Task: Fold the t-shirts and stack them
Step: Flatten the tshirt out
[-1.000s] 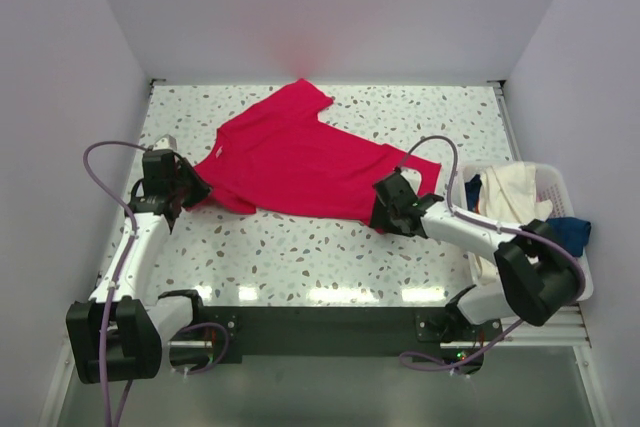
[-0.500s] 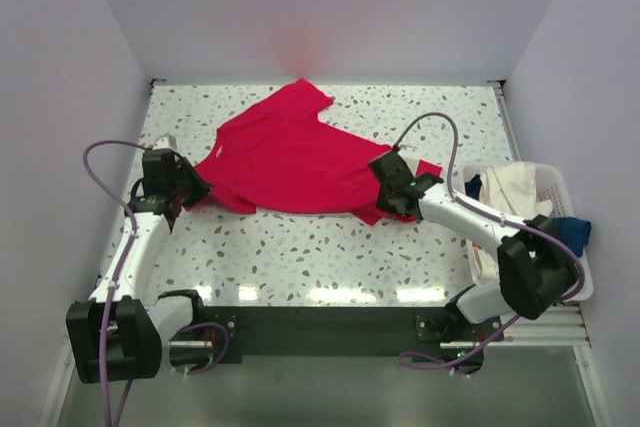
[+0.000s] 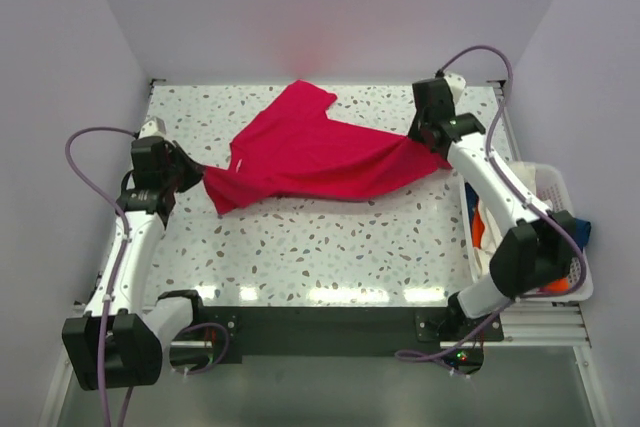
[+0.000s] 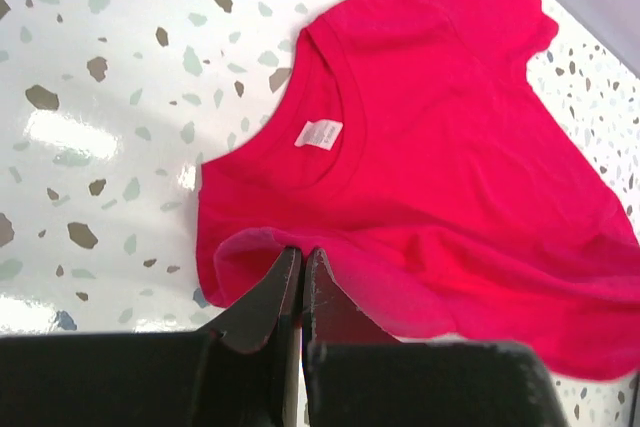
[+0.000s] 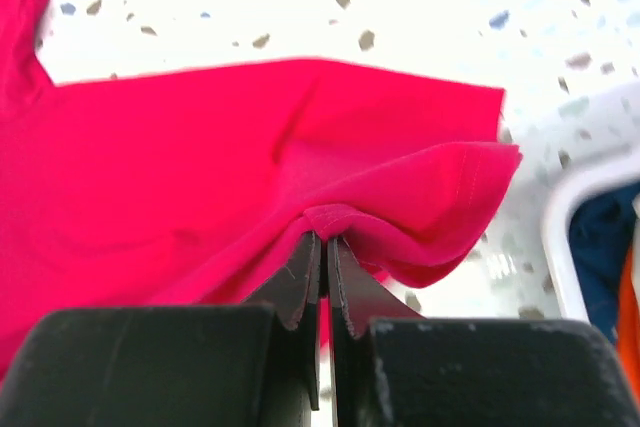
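Grip at both ends: left gripper [image 4: 301,252] pinched tight on the red shirt [image 3: 310,152] near its collar, right gripper [image 5: 324,237] clamped on a bunched fold, probably the hem.

Bright, even overhead light; white glare patches on glossy worktop [image 3: 330,247]; washed-out highlights, blurred near foreground in wrist views.

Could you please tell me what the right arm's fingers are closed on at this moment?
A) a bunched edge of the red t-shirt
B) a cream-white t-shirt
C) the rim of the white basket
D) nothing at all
A: in the right wrist view the right fingers are pressed together on a gathered fold of the red t-shirt, whose hem bulges out just above their tips.
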You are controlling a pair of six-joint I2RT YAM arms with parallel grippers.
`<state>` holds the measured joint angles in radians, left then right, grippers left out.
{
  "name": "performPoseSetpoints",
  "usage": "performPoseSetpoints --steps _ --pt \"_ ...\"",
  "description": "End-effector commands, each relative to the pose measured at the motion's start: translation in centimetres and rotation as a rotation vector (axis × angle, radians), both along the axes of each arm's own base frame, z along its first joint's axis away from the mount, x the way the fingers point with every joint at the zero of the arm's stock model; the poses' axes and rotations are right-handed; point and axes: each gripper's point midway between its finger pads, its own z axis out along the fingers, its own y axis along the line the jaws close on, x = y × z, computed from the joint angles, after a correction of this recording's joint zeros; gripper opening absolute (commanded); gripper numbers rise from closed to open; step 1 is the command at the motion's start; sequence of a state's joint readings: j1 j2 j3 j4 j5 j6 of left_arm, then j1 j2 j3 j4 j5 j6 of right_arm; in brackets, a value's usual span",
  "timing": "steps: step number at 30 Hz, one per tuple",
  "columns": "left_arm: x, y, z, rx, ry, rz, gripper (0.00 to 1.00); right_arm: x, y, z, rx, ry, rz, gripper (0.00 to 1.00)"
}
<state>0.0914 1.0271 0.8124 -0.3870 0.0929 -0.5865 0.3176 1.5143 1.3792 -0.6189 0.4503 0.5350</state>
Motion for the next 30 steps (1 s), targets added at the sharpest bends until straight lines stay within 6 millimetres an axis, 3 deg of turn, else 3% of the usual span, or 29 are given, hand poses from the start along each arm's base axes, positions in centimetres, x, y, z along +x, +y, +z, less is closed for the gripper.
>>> performPoseSetpoints --steps 1,2,3,4,5,6,7,10,11,12,13,14,15,16,17,18,20,21,25,30 --pt "2.2 1.4 1.9 0.016 -0.067 0.066 0.0 4.6 0.9 -0.6 -0.026 0.022 0.051 0.0" --pt "2.5 1.5 1.6 0.018 -0.059 0.07 0.0 5.6 1.0 -0.9 -0.025 0.029 0.054 0.0" --pt "2.8 1.7 0.8 0.02 -0.031 0.081 0.0 6.8 1.6 -3.5 -0.025 0.086 0.067 0.0" --pt "3.1 1.9 0.8 0.021 -0.026 0.086 0.0 8.1 2.0 -2.5 -0.012 0.073 0.075 0.0" --pt "3.3 2.0 0.5 0.02 -0.014 0.088 0.0 8.7 2.3 -2.9 -0.011 0.091 0.085 0.0" --pt "3.4 2.3 0.4 0.029 -0.009 0.099 0.0 9.4 2.8 -5.0 -0.012 0.143 0.097 0.0" --pt "3.3 2.6 0.4 0.034 -0.01 0.11 0.0 9.9 3.1 -4.3 -0.007 0.14 0.103 0.0" --pt "3.0 3.9 0.8 0.052 -0.014 0.152 0.0 9.8 3.4 -5.3 0.0 0.182 0.118 0.03" --pt "3.0 4.1 0.7 0.053 -0.011 0.16 0.0 9.5 3.3 -5.4 0.001 0.183 0.117 0.2" --pt "3.0 4.2 0.7 0.054 -0.01 0.165 0.0 9.1 3.3 -5.6 0.0 0.186 0.12 0.29" --pt "3.0 4.3 0.6 0.053 -0.009 0.167 0.0 8.3 2.9 -5.5 -0.001 0.182 0.115 0.48" --pt "3.0 4.2 0.5 0.05 -0.008 0.163 0.0 7.7 2.8 -5.5 0.001 0.182 0.114 0.48" --pt "3.0 4.2 0.4 0.045 -0.007 0.163 0.0 6.6 2.5 -6.4 -0.004 0.205 0.116 0.57" --pt "3.0 4.2 0.2 0.046 -0.005 0.162 0.0 6.5 2.6 -6.2 0.005 0.188 0.117 0.59" --pt "3.0 4.3 0.2 0.047 -0.005 0.166 0.0 5.9 2.4 -5.3 0.013 0.168 0.117 0.59" --pt "3.0 4.5 0.2 0.053 -0.003 0.174 0.0 5.0 2.2 -6.3 0.01 0.19 0.116 0.59" --pt "3.0 5.0 0.2 0.059 0.001 0.191 0.0 4.4 2.1 -6.1 0.018 0.174 0.112 0.59" --pt "2.9 5.4 0.0 0.063 0.008 0.209 0.0 3.8 1.9 -7.3 0.013 0.198 0.111 0.59" --pt "2.4 6.8 0.1 0.073 0.027 0.266 0.0 3.6 1.7 -9.2 -0.004 0.242 0.111 0.56" --pt "2.5 6.9 -0.4 0.056 0.038 0.268 0.0 3.8 1.8 -11.0 -0.024 0.264 0.13 0.51"
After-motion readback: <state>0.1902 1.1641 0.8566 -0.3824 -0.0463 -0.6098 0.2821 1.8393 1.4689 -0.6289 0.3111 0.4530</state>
